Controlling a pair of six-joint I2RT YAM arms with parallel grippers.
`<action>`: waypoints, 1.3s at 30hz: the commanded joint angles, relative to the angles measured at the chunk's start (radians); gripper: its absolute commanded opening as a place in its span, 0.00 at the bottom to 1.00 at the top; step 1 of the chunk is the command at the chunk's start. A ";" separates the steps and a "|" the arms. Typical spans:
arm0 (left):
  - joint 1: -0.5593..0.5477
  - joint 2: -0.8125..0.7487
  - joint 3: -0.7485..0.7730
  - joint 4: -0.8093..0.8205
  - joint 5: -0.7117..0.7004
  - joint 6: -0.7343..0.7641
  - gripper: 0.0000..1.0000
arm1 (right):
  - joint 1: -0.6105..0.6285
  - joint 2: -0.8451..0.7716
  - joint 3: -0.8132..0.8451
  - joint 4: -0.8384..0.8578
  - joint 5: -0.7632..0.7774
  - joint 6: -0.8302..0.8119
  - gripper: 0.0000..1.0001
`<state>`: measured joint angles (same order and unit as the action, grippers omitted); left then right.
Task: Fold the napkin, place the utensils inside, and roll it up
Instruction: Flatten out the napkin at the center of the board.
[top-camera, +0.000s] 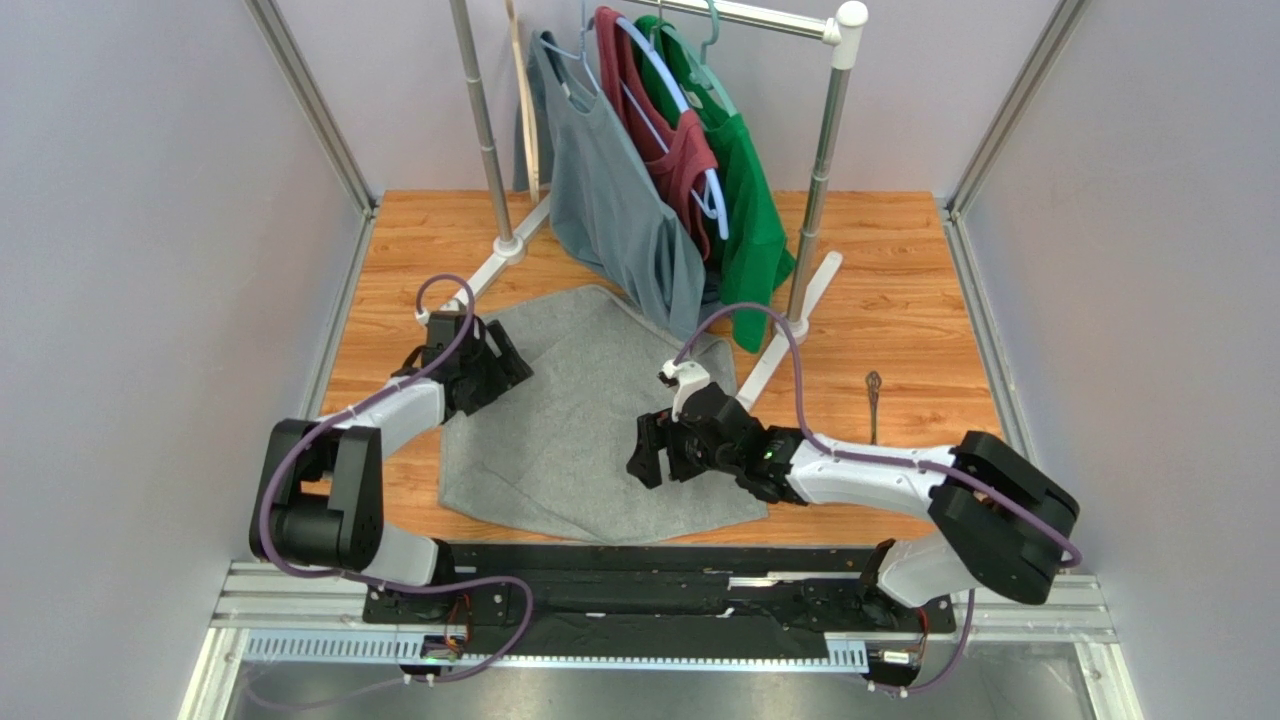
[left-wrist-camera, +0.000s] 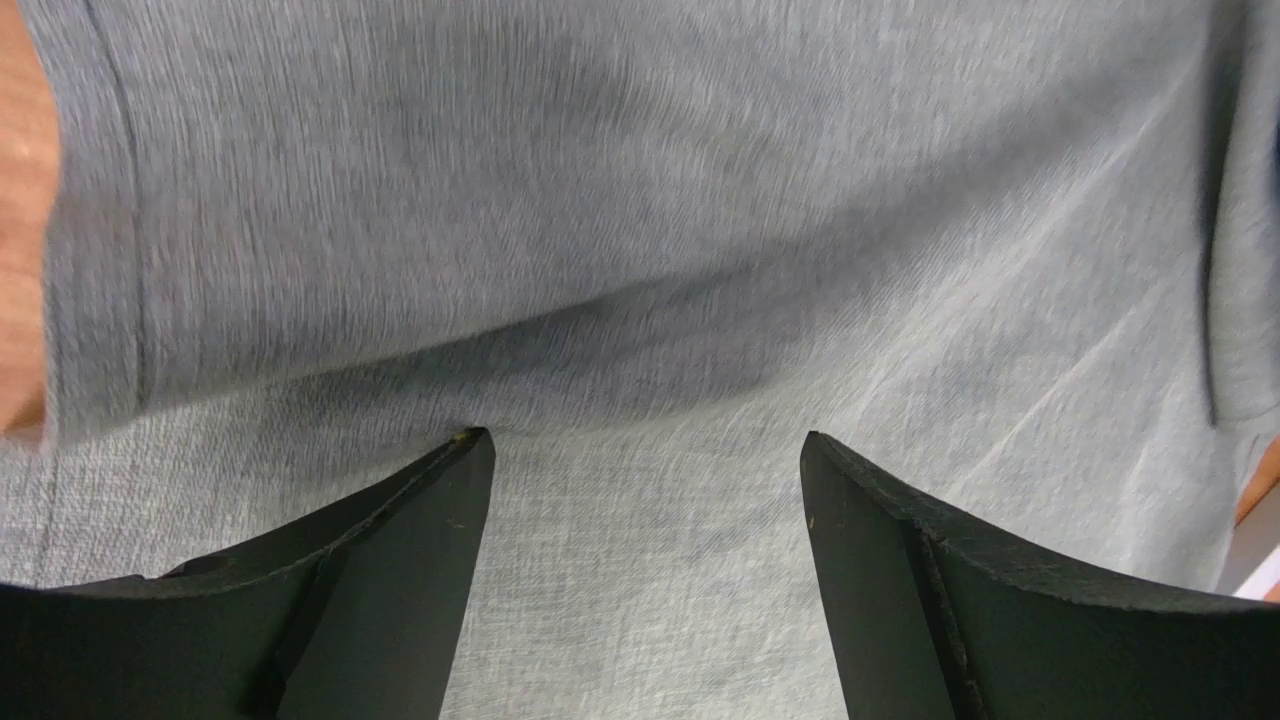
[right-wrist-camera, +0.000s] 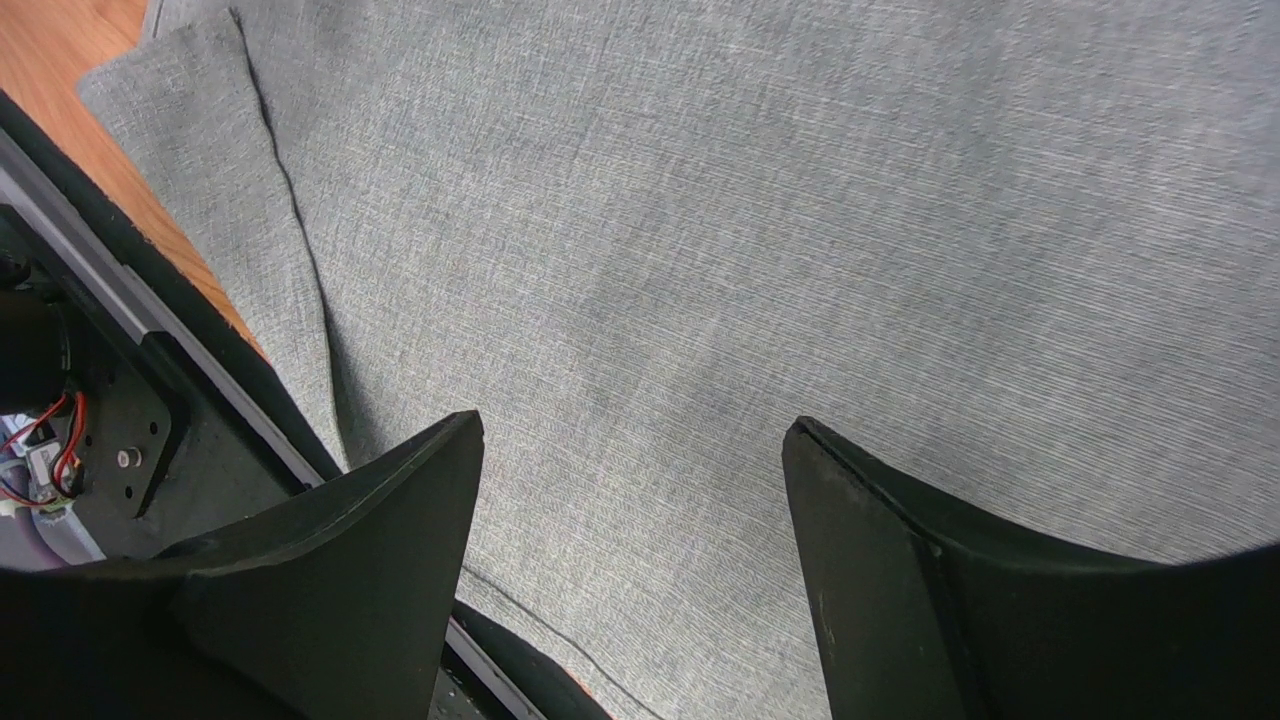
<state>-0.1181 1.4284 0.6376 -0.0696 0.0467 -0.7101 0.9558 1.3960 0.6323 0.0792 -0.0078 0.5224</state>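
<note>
Wooden tabletop (top-camera: 902, 300), pale walls (top-camera: 150, 225), grey napkin (top-camera: 571, 435) spread, left pincer (top-camera: 507, 365) and right pincer (top-camera: 648, 452) parted, empty

The left arm (top-camera: 394, 405) is folded at the elbow, its forearm angled toward 1 o'clock. The left tool (top-camera: 504, 368) is held with jaws spread wide. The right arm (top-camera: 872, 474) is stretched toward 9 o'clock, and the right tool (top-camera: 649, 453) is likewise held wide apart.

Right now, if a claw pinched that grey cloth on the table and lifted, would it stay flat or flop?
The napkin would probably flop and hang from the pinched spot: it lies limp with soft ripples. Its thin weave suggests it is light. Pushed, it would likely bunch rather than slide across the wooden table.
</note>
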 joint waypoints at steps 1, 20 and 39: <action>0.034 0.055 0.073 0.024 0.036 -0.006 0.84 | 0.011 0.061 0.021 0.105 -0.008 0.048 0.77; 0.052 0.242 0.278 -0.042 0.033 0.041 0.84 | -0.015 0.322 0.256 -0.075 0.111 0.136 0.77; 0.052 -0.099 0.344 -0.206 0.114 0.069 0.84 | 0.132 0.336 0.276 0.237 -0.274 0.159 0.76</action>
<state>-0.0715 1.4769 0.9066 -0.1848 0.1310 -0.6800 1.0752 1.6623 0.8928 0.1627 -0.1741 0.6132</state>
